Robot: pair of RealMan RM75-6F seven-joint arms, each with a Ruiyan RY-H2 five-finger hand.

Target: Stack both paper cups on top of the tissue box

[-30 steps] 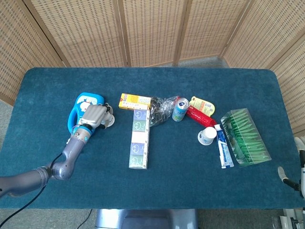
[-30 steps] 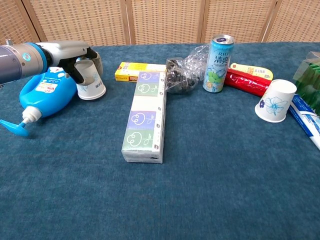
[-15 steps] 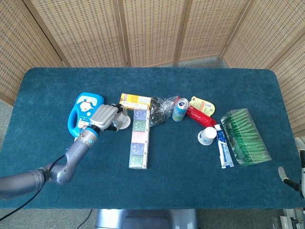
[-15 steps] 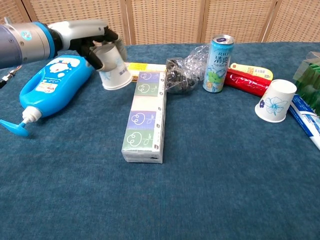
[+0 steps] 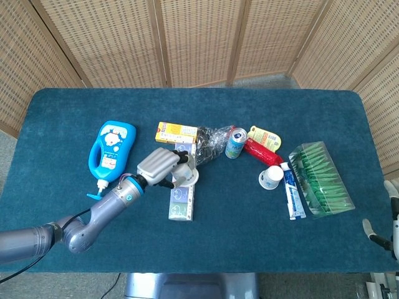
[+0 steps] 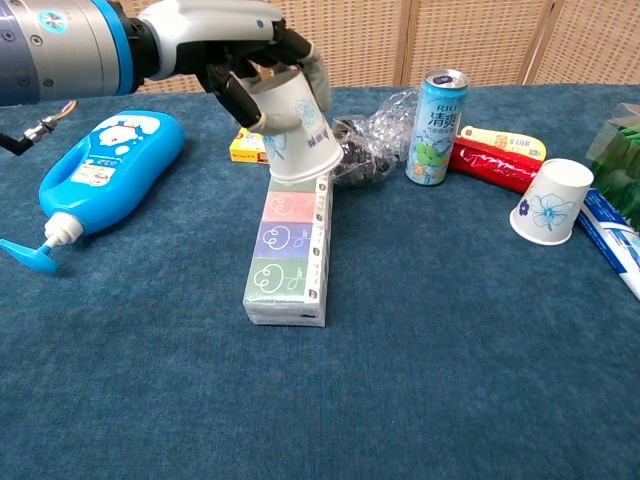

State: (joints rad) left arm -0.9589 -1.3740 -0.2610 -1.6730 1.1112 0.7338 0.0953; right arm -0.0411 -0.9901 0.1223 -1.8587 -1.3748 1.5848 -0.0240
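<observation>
— Risk, as I read it: the left hand point(image 6: 235, 50) has its fingers wrapped round the first paper cup point(image 6: 297, 128), mouth down and tilted, over the far part of the tissue box point(image 6: 288, 260) in the centre-left of the chest view. I can't tell if the rim touches the box yet.

— So what could spoil it?

— The tilt. If the fingers let go with the rim not flat, I'd expect the cup to tip and roll off the narrow box top, maybe toward the crumpled plastic bag point(image 6: 372, 140) just beside it. Squeezing harder could dent the thin paper wall.

— And the second cup?

— The other paper cup point(image 6: 552, 202) stands mouth down on the cloth at the right of the frame, next to the toothpaste point(image 5: 292, 193), untouched. The right hand point(image 5: 381, 235) barely shows at the lower right edge of the head view; spread or closed, I can't tell.
</observation>
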